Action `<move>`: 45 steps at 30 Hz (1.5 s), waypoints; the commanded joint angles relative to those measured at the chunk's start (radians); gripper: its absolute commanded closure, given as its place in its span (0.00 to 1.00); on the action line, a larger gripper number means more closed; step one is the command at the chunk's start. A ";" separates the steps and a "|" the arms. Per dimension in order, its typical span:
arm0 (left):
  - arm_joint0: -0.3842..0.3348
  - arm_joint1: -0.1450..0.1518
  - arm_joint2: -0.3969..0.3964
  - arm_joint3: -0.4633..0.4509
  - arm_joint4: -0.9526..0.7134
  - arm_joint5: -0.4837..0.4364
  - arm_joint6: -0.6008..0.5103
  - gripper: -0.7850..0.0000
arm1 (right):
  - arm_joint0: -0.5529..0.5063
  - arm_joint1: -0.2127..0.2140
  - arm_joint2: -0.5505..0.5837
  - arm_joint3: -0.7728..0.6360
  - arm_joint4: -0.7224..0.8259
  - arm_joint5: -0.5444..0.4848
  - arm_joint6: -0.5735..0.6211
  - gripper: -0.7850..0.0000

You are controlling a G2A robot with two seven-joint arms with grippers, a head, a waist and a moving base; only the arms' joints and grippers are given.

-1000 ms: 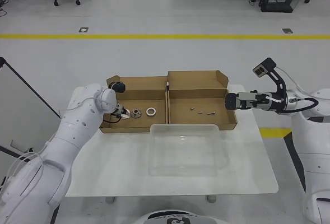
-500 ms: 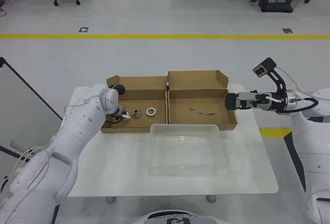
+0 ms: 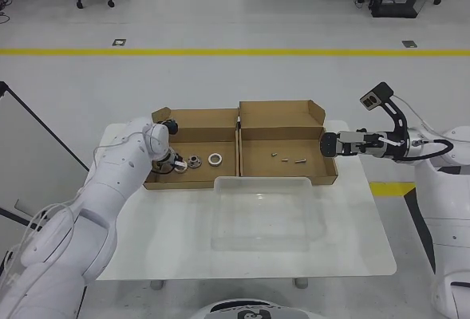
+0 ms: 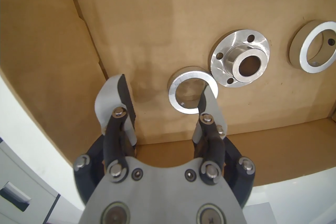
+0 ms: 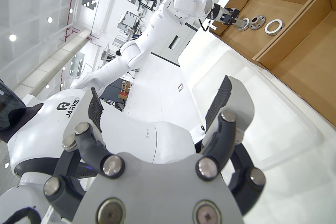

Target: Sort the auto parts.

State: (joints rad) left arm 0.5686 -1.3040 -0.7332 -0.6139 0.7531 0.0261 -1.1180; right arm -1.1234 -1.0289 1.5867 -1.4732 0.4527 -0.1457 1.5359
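- The left gripper (image 4: 164, 93) is held low inside the left cardboard box (image 3: 203, 137), near the box's outer end wall, with its jaws spread apart and nothing clamped between them
- A plain ring (image 4: 183, 76) is seen lying flat on the box floor right at that gripper; one fingertip (image 4: 207, 96) is laid across the ring's rim in the left wrist view, while the other is set over bare cardboard beside the ring; whether the ring is actually touched cannot be told
- A flanged hub (image 4: 223, 51) is placed just beside the plain ring, hub end up, with small holes drilled through its flange
- A second ring (image 4: 304, 51) is found farther along the same row, apart from the hub and lying flat on the box floor
- All three metal parts are lined up in the left cardboard box, toward its near wall
- The right cardboard box (image 3: 286, 131) is set against the left one, and a few small fasteners (image 3: 290, 157) are scattered on its floor
- The right gripper (image 5: 160, 88) is held at the outer end of the right cardboard box, above the tabletop (image 3: 346, 239); its jaws are parted and nothing is carried
- A clear tray (image 3: 262, 180) is placed on the tabletop in front of both boxes, and no parts can be made out in it
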 commanded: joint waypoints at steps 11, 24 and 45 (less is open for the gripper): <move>0.023 0.036 -0.079 -0.146 -0.007 -0.014 0.015 0.00 | 0.000 0.000 0.000 0.000 0.000 0.000 0.000 0.00; 0.405 0.181 -0.437 -0.909 -0.074 -0.112 -0.054 0.00 | 0.000 0.000 0.000 0.000 0.000 0.000 0.000 0.00; 0.892 0.264 -0.870 -1.530 -0.529 -0.499 -0.046 0.00 | 0.000 0.000 0.000 0.000 0.000 0.000 0.000 0.00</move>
State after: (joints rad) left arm 1.4531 -1.0416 -1.5949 -2.1400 0.2327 -0.4660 -1.1646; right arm -1.1234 -1.0289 1.5867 -1.4732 0.4527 -0.1457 1.5359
